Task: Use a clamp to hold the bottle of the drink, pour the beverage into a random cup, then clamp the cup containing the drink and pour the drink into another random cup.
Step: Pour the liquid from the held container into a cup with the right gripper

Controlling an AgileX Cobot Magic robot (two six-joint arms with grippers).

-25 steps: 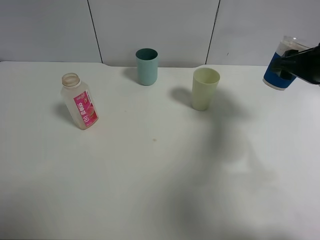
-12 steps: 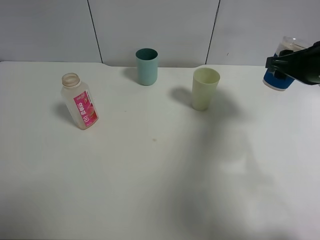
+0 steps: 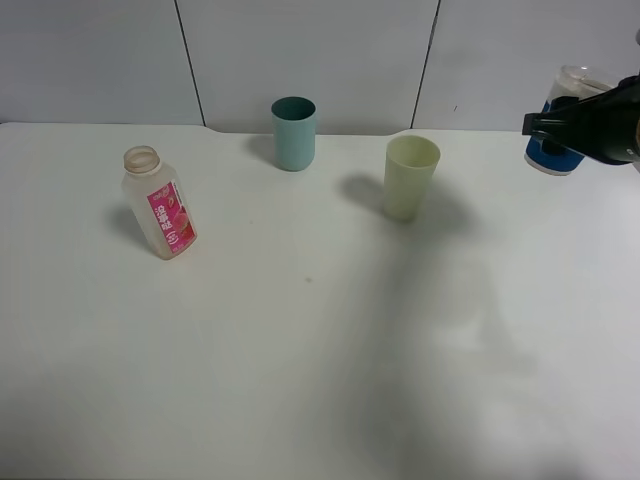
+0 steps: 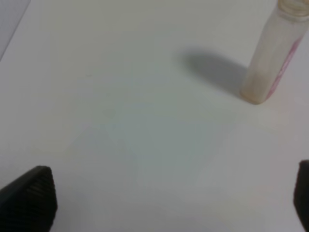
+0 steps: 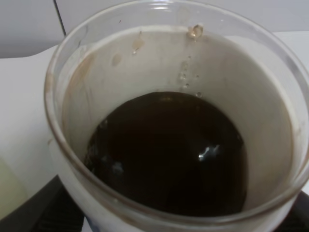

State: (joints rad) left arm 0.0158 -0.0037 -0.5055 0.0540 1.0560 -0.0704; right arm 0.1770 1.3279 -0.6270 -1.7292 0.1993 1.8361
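Note:
My right gripper [image 3: 558, 126] is shut on the blue-sleeved cup [image 3: 547, 153] and holds it above the table at the far right, beyond the pale green cup [image 3: 410, 177]. In the right wrist view the cup's whitish wall [image 5: 101, 63] surrounds the dark brown beverage [image 5: 166, 152], and a black finger [image 5: 46, 212] shows beside it. The bottle [image 3: 158, 205], uncapped and with a pink label, stands at the left and looks empty. My left gripper [image 4: 166, 205] is open over bare table, short of the bottle [image 4: 273, 58], and does not show in the exterior view.
A teal cup [image 3: 293, 133] stands at the back centre near the wall. The white table [image 3: 300, 350] spreads wide toward the front. A broad arm shadow falls across its right half.
My right gripper has stayed almost in place with the blue-sleeved cup in it. The bottle and the two standing cups have not moved.

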